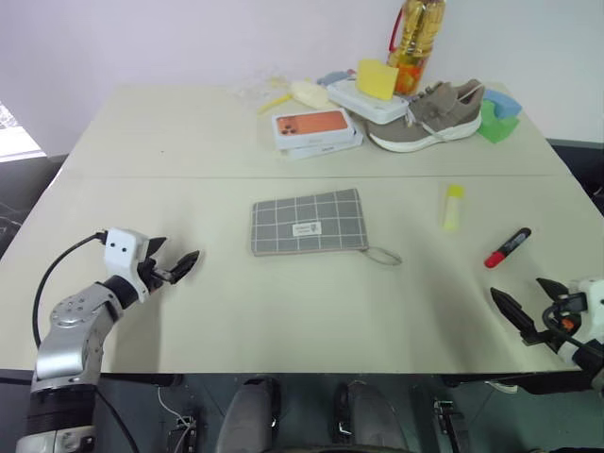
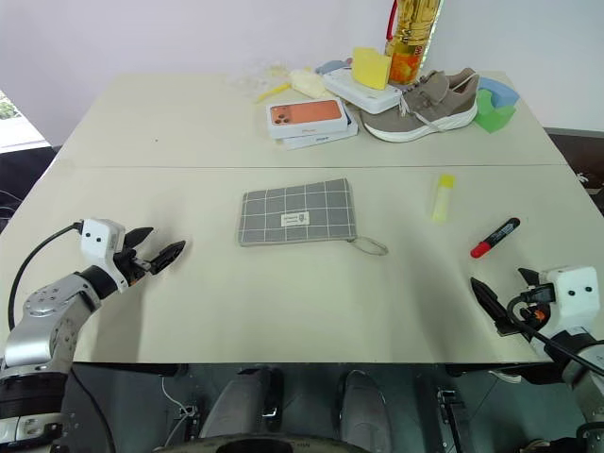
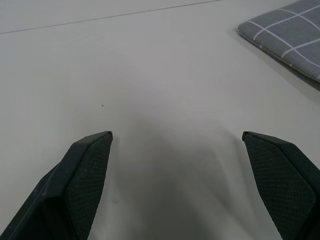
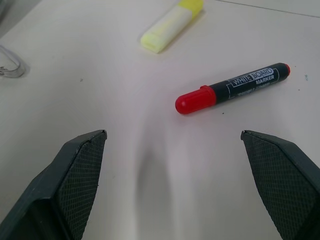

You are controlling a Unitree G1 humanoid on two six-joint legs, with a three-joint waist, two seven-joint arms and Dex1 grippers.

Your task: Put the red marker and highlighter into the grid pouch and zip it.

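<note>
Pouch [image 1: 308, 223] lies flat and closed on the table [image 1: 283, 302], a little ahead of both grippers and between them, its white label facing up and its thin wrist loop [image 1: 382, 255] trailing on the tabletop toward the right gripper's side. From the left gripper [image 1: 173, 261] the pouch sits ahead and to the right, apart from the fingertips; in the left wrist view one corner of it [image 3: 292, 35] shows beyond the right-hand finger. The left gripper hangs low over bare table with its two black fingers [image 3: 82, 172] spread wide and nothing between them. The right gripper [image 2: 491, 304] hangs near the table's front edge, fingers [image 4: 75, 170] likewise spread wide and empty. The marker [image 4: 231, 88] lies on the table just ahead of the right gripper, in line with the gap between its fingers, not touched, red cap pointing toward the left side and its black barrel printed "WHITE BOARD MARKER". The highlighter [image 4: 171, 26] lies farther ahead of the right gripper than the marker and a little to its left, apart from the marker and between it and the pouch, with the brighter yellow cap at the far end. Beyond the pouch, at the table's far edge and well away from both grippers, sit a shoe [image 1: 429, 118], an orange phone box [image 1: 316, 129], a bottle [image 1: 415, 38] and a yellow sponge [image 1: 376, 79].
</note>
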